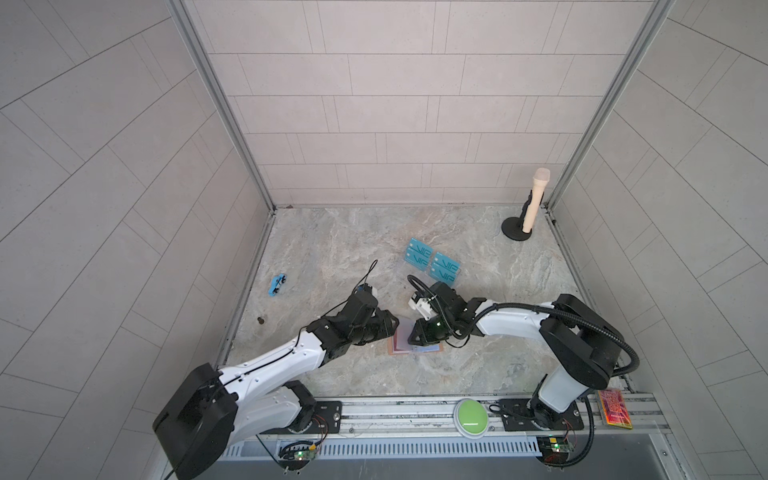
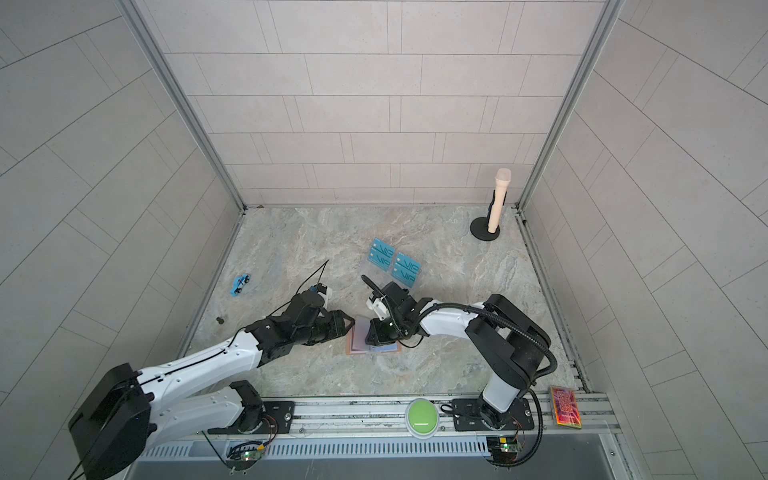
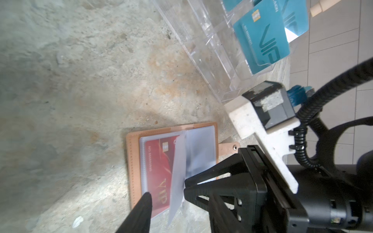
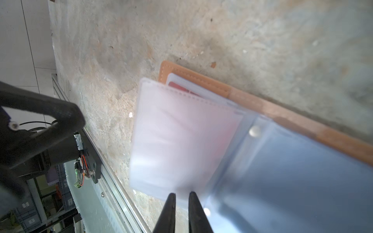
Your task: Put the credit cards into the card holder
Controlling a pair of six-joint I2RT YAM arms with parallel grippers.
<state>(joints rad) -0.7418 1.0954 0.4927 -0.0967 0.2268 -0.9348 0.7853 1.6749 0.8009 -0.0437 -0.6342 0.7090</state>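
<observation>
Card holder (image 3: pixel 132 161) lay open on the table (image 1: pixel 332 249) between my arms, red card (image 3: pixel 159 161) pocketed, as my right gripper (image 4: pixel 181 194) pinched a pocket leaf (image 3: pixel 178 171) upright, left gripper (image 1: pixel 394 326) open and empty; I feared the slick leaf slipping free and flopping shut.

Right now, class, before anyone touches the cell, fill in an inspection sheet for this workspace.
Surface: marbled stone tabletop.
Job's things: card holder open, red card inside; teal cards in acrylic stand.
Clutter: toy car, microphone, green button, patterned slab.
Grippers: left gripper open, empty; right gripper pinching a plastic sleeve.
Cables: conduit along right arm; thin cable looping off left wrist.
Surroundings: tiled walls, front rail.
</observation>
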